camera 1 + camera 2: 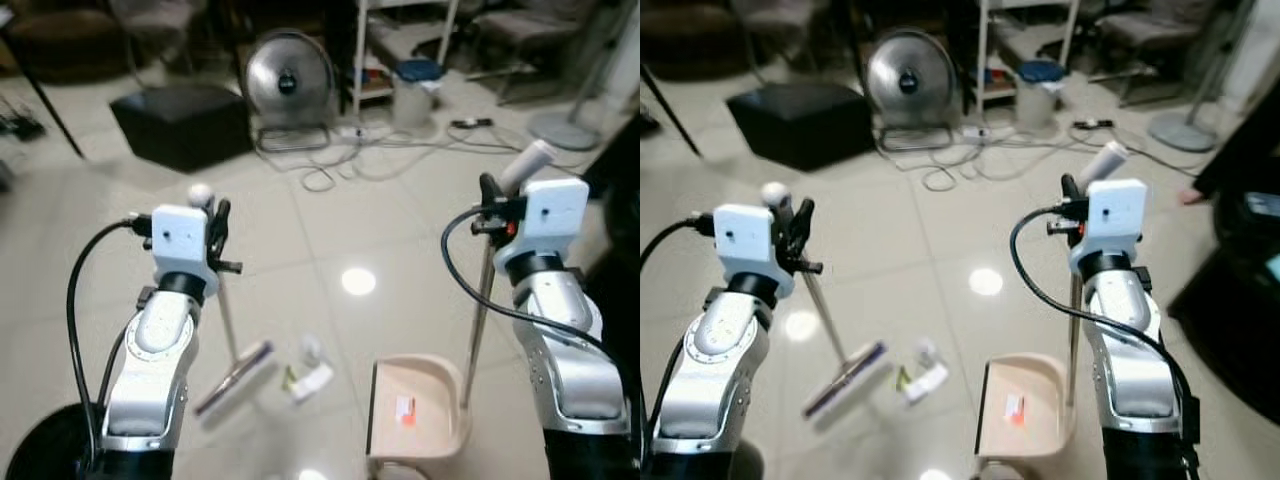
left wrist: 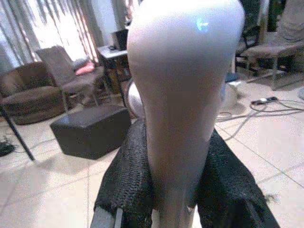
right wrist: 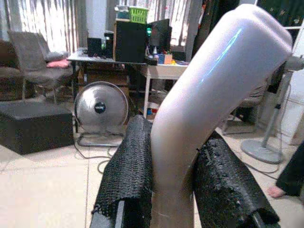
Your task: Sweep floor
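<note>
Broom (image 1: 236,372) leans on the near left tiles, its handle clamped near the top by the left gripper (image 1: 216,232). Right gripper (image 1: 490,205) is clamped on the upright dustpan (image 1: 415,405) handle at near right. Litter (image 1: 308,374) lies between brush and pan. A fan (image 1: 289,78) stands far behind.

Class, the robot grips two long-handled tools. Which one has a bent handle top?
The dustpan, held by the right gripper; the broom in the left gripper has a straight, rounded top.
</note>
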`<state>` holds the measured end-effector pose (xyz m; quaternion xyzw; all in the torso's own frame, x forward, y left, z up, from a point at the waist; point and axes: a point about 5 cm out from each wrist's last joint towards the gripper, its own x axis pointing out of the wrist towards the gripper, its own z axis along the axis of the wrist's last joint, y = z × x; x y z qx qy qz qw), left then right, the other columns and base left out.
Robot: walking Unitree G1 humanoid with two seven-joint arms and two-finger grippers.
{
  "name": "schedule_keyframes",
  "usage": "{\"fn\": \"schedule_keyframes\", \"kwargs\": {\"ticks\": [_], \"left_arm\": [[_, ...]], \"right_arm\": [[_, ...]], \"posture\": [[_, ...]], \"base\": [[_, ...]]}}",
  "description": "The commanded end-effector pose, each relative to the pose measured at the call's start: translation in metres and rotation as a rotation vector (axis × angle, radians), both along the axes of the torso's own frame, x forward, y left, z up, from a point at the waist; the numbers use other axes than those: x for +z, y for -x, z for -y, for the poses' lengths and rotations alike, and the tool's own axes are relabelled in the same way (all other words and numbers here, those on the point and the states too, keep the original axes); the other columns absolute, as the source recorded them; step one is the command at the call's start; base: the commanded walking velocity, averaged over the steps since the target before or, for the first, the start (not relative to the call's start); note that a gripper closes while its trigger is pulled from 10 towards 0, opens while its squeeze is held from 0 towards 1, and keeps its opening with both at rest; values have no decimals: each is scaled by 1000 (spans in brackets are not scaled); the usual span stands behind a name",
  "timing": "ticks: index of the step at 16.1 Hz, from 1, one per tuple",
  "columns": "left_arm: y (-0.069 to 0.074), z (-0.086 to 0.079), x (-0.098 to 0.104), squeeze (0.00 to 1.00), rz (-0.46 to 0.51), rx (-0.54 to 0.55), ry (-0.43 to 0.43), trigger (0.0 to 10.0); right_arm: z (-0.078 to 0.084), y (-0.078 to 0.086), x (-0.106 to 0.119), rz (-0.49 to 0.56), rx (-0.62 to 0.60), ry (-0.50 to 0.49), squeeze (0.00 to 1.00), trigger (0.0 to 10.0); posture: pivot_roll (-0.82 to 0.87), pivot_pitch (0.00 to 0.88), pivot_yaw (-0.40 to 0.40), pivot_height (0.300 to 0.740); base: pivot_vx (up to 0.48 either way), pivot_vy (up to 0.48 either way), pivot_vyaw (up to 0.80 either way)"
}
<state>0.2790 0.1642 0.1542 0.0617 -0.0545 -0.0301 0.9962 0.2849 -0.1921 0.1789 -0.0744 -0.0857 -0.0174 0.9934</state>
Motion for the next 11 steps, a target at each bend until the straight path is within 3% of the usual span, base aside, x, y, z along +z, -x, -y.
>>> {"fn": "schedule_keyframes", "kwargs": {"ticks": [1,11], "left_arm": [[-2,4,11,0,45,-15,10,10000],[0,-1,11,0,34,-18,-11,10000]], "right_arm": [[0,0,11,49,0,15,0,10000],[-2,3,4,48,9,1,0,10000]], "posture": [[-41,35,5,740],[-30,37,22,740]], "base": [[375,0,0],[372,0,0]]}}
